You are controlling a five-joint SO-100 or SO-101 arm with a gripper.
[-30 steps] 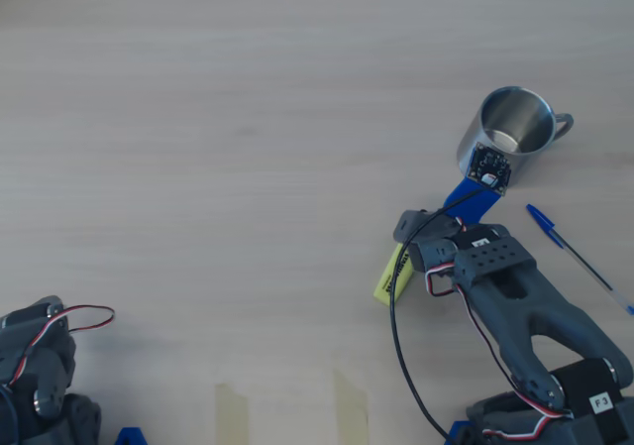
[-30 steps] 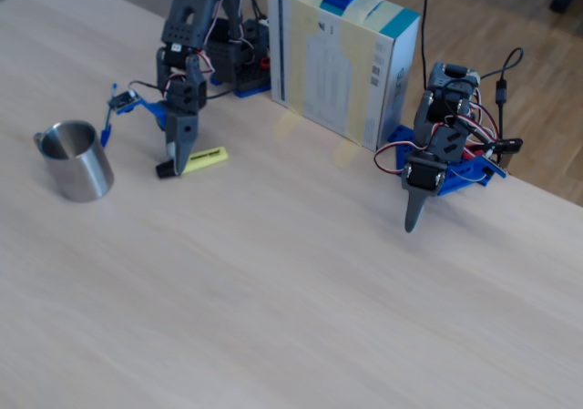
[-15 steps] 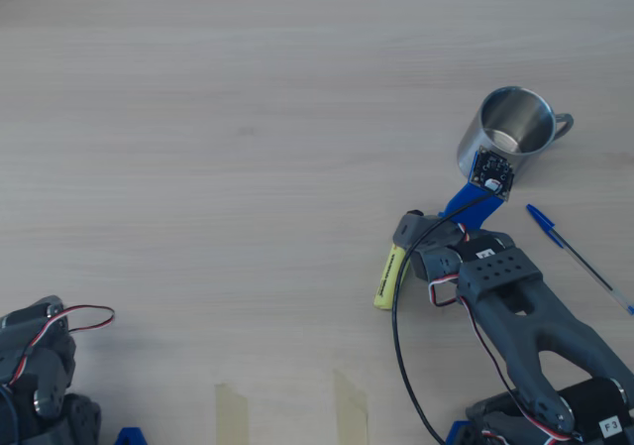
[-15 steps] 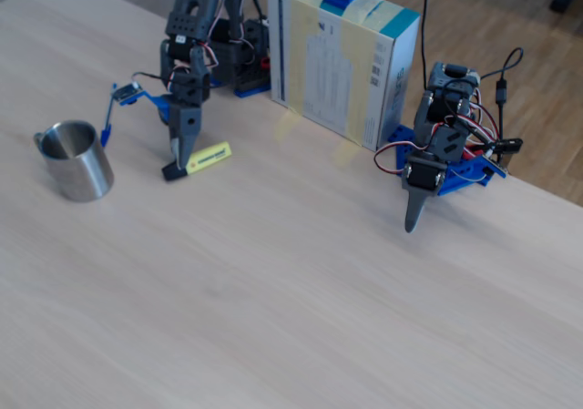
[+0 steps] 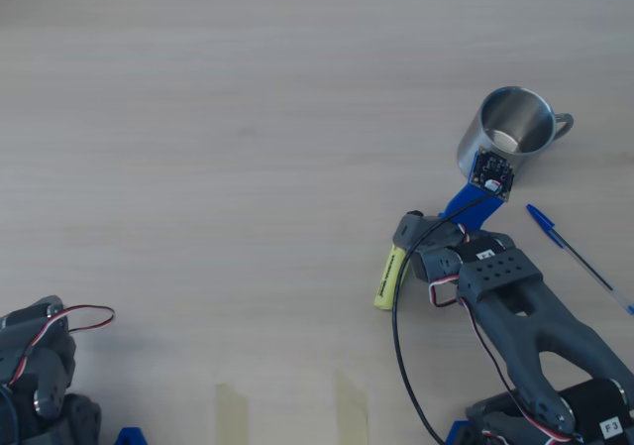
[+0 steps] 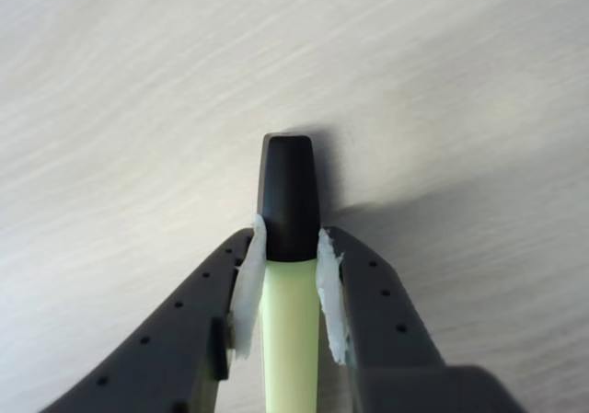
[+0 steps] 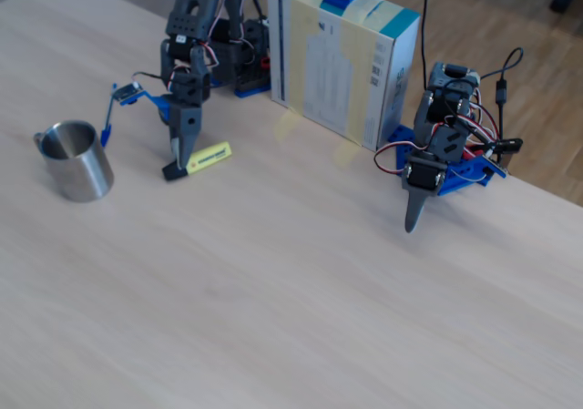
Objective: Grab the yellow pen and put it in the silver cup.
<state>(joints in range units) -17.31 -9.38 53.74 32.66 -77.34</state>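
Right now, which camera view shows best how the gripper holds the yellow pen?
The wrist view: the gripper is shut on the yellow pen, one pad on each side just below its black cap. The overhead view shows the pen half hidden under the arm. The fixed view shows it small and tilted, cap end down.

The arm (image 5: 535,316) is showing dark grey printed links with rows of small holes; blue brackets are sitting at its wrist and base; black and red-white cables are looping along it; the gripper (image 6: 291,247) is wearing white padding inside its dark, dotted fingers (image 6: 373,293).
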